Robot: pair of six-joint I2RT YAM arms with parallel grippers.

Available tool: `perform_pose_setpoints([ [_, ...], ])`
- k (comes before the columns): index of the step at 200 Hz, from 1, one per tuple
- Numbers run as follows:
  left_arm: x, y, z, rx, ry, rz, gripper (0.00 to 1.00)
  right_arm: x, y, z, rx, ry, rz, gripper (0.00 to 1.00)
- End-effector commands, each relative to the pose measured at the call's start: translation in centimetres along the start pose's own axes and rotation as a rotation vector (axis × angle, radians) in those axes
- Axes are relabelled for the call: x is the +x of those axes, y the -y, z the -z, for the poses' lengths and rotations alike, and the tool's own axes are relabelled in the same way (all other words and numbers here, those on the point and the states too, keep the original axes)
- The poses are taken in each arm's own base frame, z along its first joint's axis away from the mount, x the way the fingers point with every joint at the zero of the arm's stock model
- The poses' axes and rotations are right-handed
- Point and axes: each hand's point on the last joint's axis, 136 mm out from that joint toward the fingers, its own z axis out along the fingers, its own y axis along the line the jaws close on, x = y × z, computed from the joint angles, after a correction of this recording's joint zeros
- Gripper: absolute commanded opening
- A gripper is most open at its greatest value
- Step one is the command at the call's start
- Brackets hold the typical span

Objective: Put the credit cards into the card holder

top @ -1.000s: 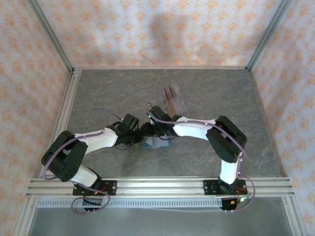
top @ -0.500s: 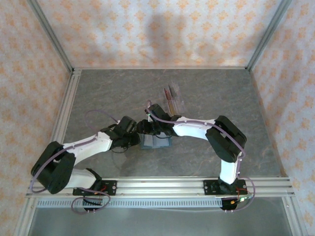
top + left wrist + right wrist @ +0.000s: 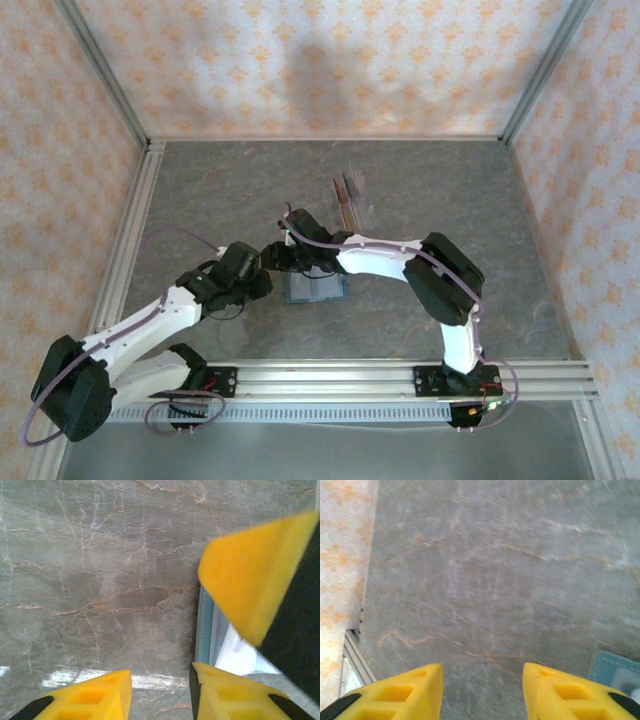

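The card holder (image 3: 316, 289), a flat teal-blue wallet, lies on the grey table between the two arms. In the left wrist view its teal edge (image 3: 205, 630) and pale inside show just right of my fingers. My left gripper (image 3: 266, 284) (image 3: 160, 692) stands open just left of it, over bare table, with nothing between the jaws. My right gripper (image 3: 270, 257) (image 3: 482, 692) is open too, low over the table just behind and left of the wallet, whose corner (image 3: 612, 669) shows at the lower right. One of its yellow fingers (image 3: 250, 570) hangs over the wallet. The credit cards (image 3: 346, 193) stand in a clear rack farther back.
The clear slotted rack (image 3: 352, 208) stands behind the card holder, near the table's middle. Patterned walls (image 3: 70, 200) close in the table on three sides, and an aluminium rail (image 3: 330, 378) runs along the near edge. Open floor lies to the left and right of the arms.
My left arm has drawn back to the left and nearer the rail, off the card holder, and its jaws have opened. The right gripper has shifted left and opened a little. The wallet now lies partly uncovered.
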Motion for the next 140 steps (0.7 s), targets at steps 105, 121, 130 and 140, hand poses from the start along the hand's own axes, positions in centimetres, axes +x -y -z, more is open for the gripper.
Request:
perform_pose_setpoints([
  [105, -1.3, 5.1, -2.4, 0.033, -0.12, -0.204, 0.58, -11.6, 10.3, 19.4, 0.446, 0.33, -0.001, 0.32],
  [121, -1.6, 5.8, -3.2, 0.026, -0.133, -0.225, 0.57, -12.2, 12.1, 20.5, 0.505, 0.331, -0.011, 0.34],
  [130, -1.4, 6.0, -3.8, 0.016, -0.148, -0.233, 0.58, -12.4, 12.9, 20.7, 0.544, 0.317, -0.003, 0.36],
  [140, -1.4, 6.1, -4.3, 0.004, -0.159, -0.241, 0.57, -12.7, 13.4, 20.6, 0.579, 0.302, 0.01, 0.37],
])
